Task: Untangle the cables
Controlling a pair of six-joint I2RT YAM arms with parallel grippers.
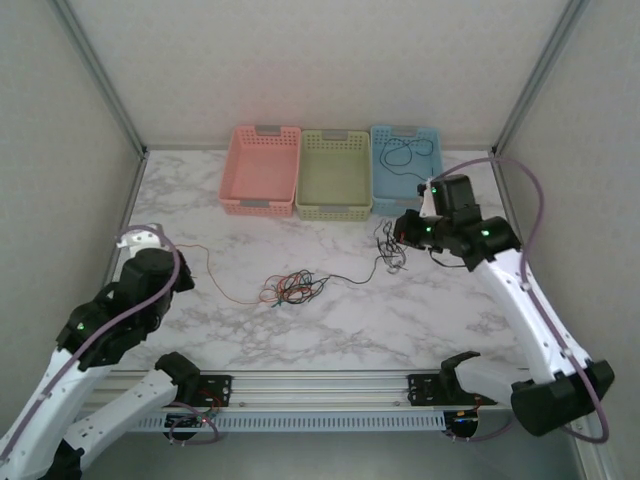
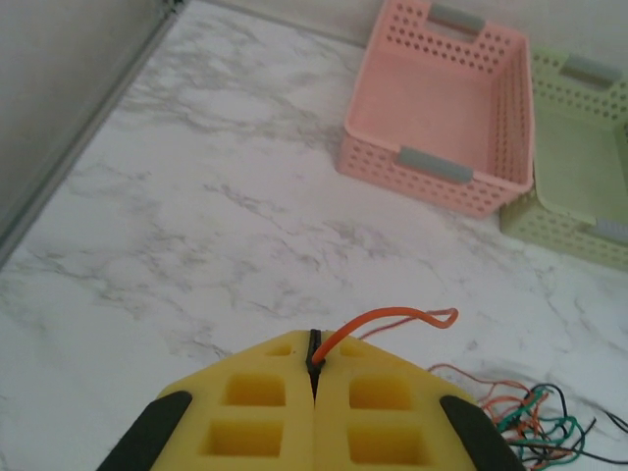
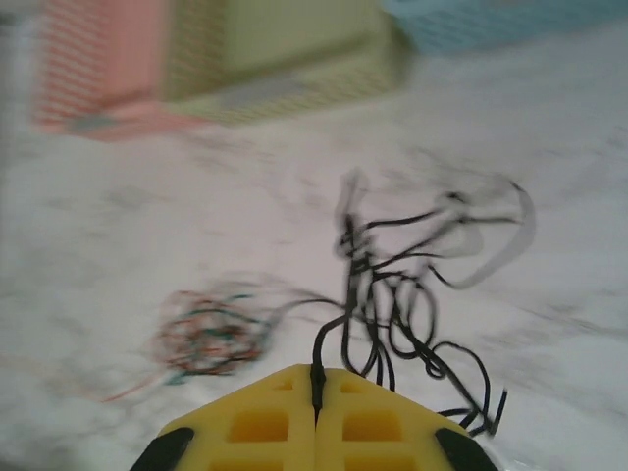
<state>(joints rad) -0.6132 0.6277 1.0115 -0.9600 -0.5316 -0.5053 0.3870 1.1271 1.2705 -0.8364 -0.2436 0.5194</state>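
**Cables mid-tussle.** Three perforated baskets line the back of the marble-patterned bench (image 1: 200, 200). A green basket (image 1: 335, 208) stands in the middle, with a pink basket (image 1: 240, 170) touching its left side. A blue basket (image 1: 405, 130) stands on its right, and a loose black loop (image 1: 405, 155) lies inside that one.

The cables (image 1: 292, 289) sit in a multicoloured knot on the open bench in front of the green basket, nearer the arms. Left of that basket and towards the front, the left gripper (image 2: 314, 355) is clenched on an orange strand (image 2: 392, 319), which arcs out from between its yellow fingers. In front of the basket's right corner, the right gripper (image 3: 316, 378) is pinched tight on a black strand (image 3: 346, 275). That strand belongs to a black snarl (image 1: 388, 252) (a thin dark line joins it to the knot).

The right wrist view is blurred, its baskets mere smears of colour. The left wrist view cuts the knot off at its lower right corner.
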